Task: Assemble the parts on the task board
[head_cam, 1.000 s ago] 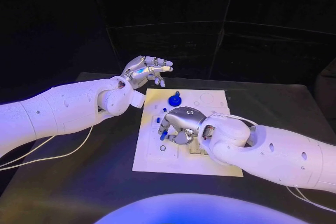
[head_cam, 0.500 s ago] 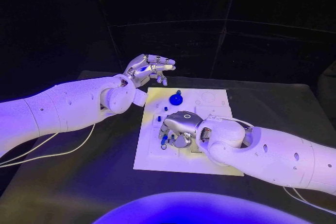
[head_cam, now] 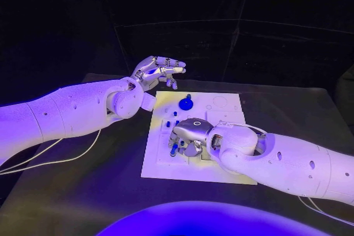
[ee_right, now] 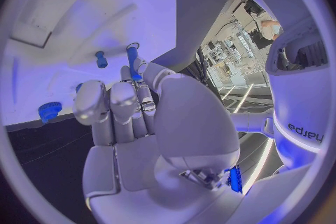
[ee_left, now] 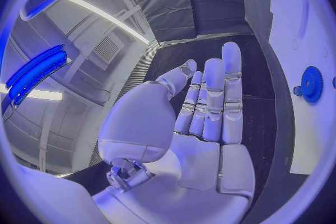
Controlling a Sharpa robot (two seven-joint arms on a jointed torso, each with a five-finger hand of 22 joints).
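The white task board lies flat in the middle of the black table, and small blue parts are seen on it. A blue peg is held upright at the fingertips of the right hand, which is lowered over the middle of the board with its fingers curled downward; in the head view the same peg shows as a short blue stick below those fingers, close to the board's surface. Whether its lower end is touching the board cannot be told. A second, shorter blue peg stands on the board just beside the held one. A round blue gear with a knob is set near the far edge of the board, well apart from the right hand; it is also seen from the left wrist. The left hand is raised above the table beyond the board's far left corner, with nothing in it and its fingers extended and loosely spread. A white cable hangs from the left arm above the table.
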